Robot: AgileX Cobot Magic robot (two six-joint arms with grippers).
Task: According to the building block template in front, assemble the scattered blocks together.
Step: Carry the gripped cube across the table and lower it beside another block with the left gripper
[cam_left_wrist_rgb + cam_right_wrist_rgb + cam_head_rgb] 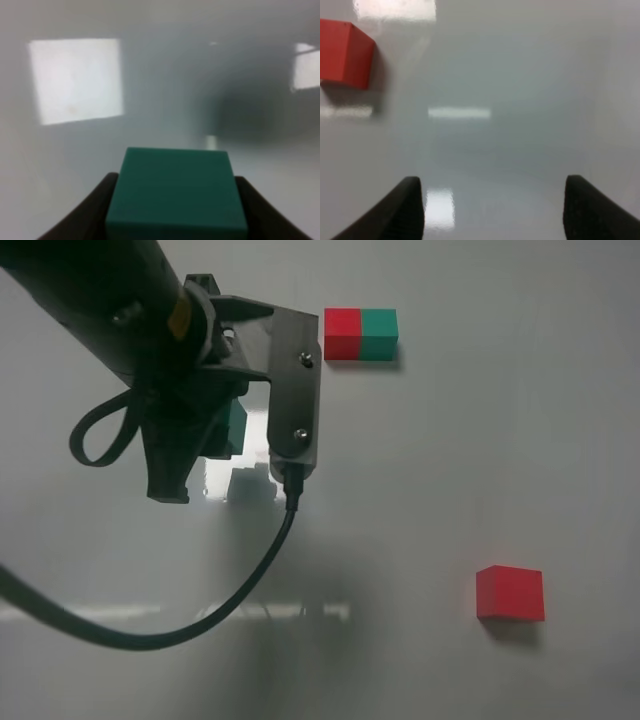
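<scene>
Teal-green cube (176,195), clamped inside left gripper (175,184)

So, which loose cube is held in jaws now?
The teal-green cube: the left gripper has its jaws shut on it. The red cube lies free.

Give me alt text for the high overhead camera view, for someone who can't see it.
The left gripper, on a dark arm from the upper left, grips a teal-green cube over a white table. The joined red and teal-green template bar lies at top centre, and a loose red cube sits apart at lower right.
</scene>
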